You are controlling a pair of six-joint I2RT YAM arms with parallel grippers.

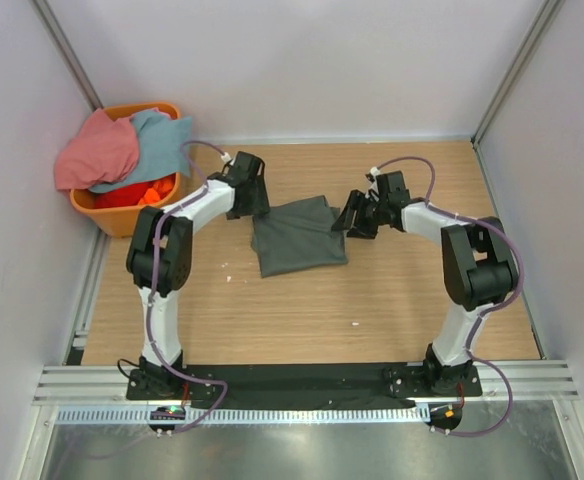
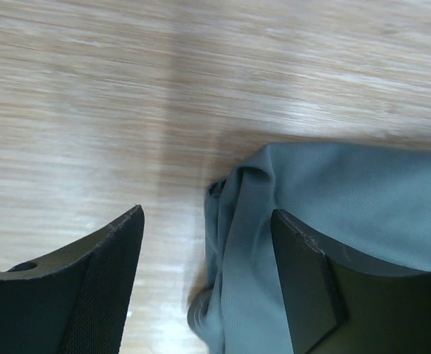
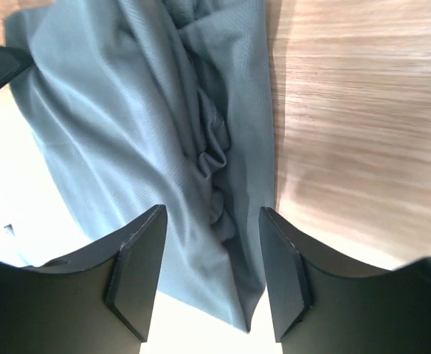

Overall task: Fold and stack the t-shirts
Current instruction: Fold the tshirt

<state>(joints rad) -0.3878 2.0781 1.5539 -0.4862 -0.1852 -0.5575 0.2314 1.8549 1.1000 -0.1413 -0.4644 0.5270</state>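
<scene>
Overhead only, orange basket (image 1: pixel 109 214), pink shirt (image 1: pixel 97 152)

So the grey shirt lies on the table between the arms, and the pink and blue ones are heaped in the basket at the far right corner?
Not quite: the top view shows the basket in the far left corner, not the right. The rest holds: grey shirt on the table between the left arm and right arm, pink shirt and blue shirt heaped in the basket.
</scene>
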